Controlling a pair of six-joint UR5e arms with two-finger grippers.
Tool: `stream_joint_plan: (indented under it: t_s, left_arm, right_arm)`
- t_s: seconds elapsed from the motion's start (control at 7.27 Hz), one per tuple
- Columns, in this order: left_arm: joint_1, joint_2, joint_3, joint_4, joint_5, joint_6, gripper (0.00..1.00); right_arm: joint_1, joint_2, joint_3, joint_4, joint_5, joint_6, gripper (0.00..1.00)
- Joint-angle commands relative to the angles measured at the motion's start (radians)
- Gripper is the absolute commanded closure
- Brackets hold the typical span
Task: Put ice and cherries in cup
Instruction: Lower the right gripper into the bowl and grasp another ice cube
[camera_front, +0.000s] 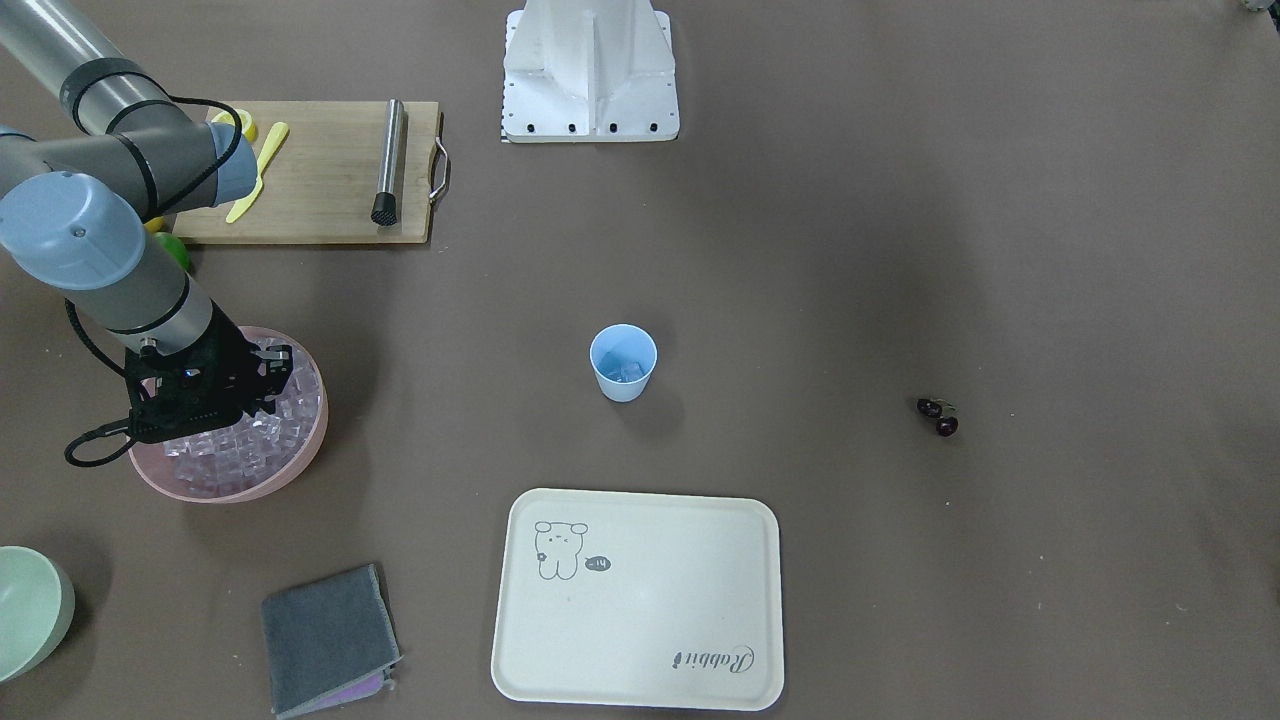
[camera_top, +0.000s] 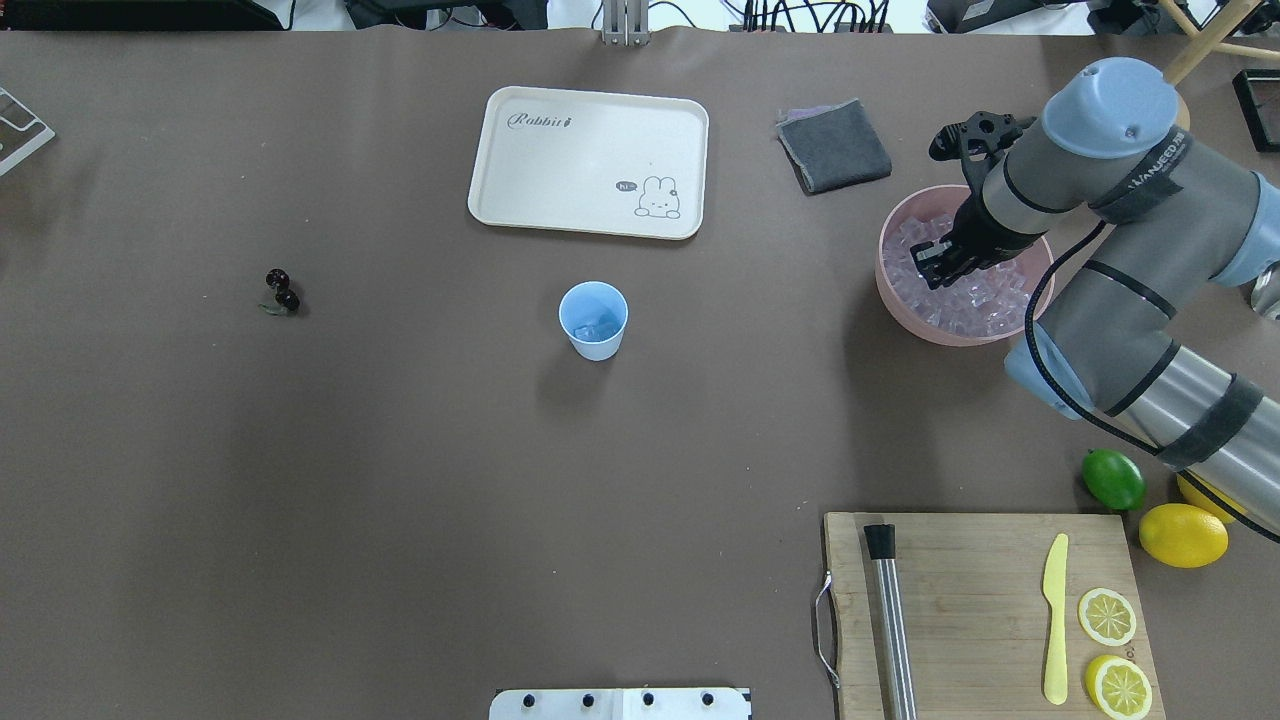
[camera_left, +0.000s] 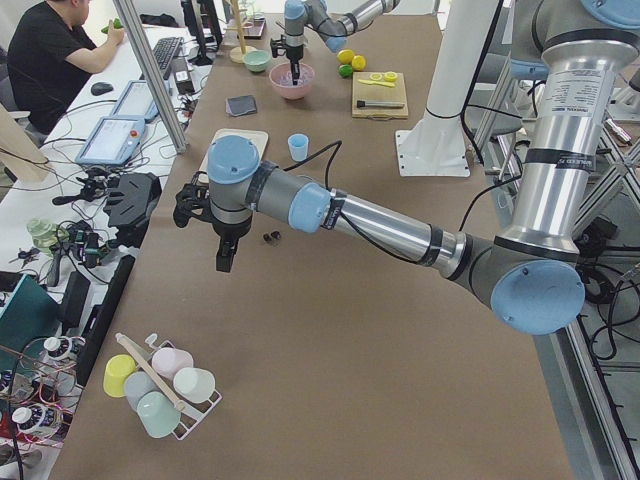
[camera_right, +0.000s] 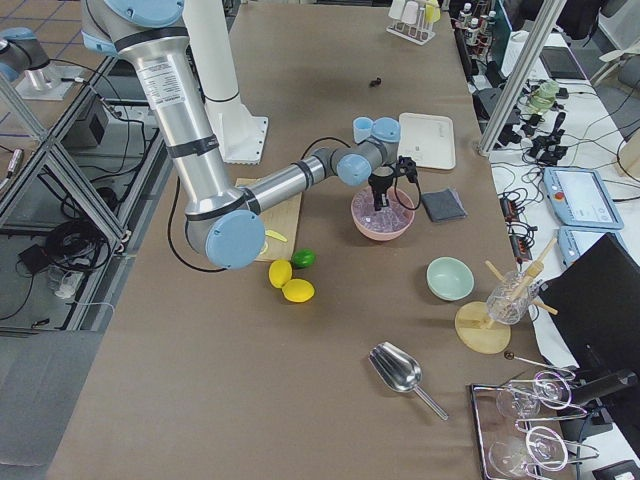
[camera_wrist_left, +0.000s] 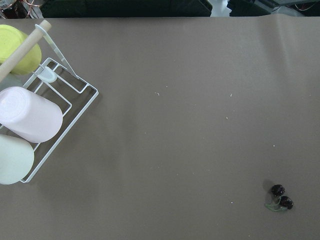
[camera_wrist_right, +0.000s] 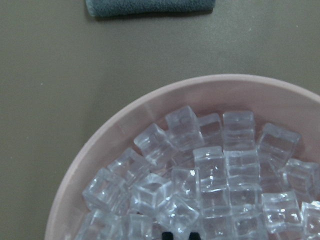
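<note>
Ice under my right claw — fetching step; closed or not, I cannot tell. Next, probably: carry one into the cup.

Light-blue plastic tumbler upright, few cubes inside; clear glassy ice cubes fill pink bowl; dark-red stemmed cherry pair lies well apart from tumbler.

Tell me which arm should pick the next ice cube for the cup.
Right. The right gripper hangs directly over the ice in the pink bowl, fingertips down at the cubes. The left gripper is far down the table by the cherries, nowhere near the ice.
</note>
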Motion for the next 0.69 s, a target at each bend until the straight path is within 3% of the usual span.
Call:
stream_joint_plan:
  t_s: [0.0,0.55]
  left_arm:
    - [0.000,-0.002,0.001,-0.001,0.000,0.000,0.02]
    - [0.000,-0.004,-0.002,0.000,0.000,0.000,0.02]
  right_arm:
    - [0.003,-0.003,-0.004,-0.001,-0.008,-0.005,0.28]
    - [0.001,0.005,-0.012,-0.002,-0.010,0.007,0.34]
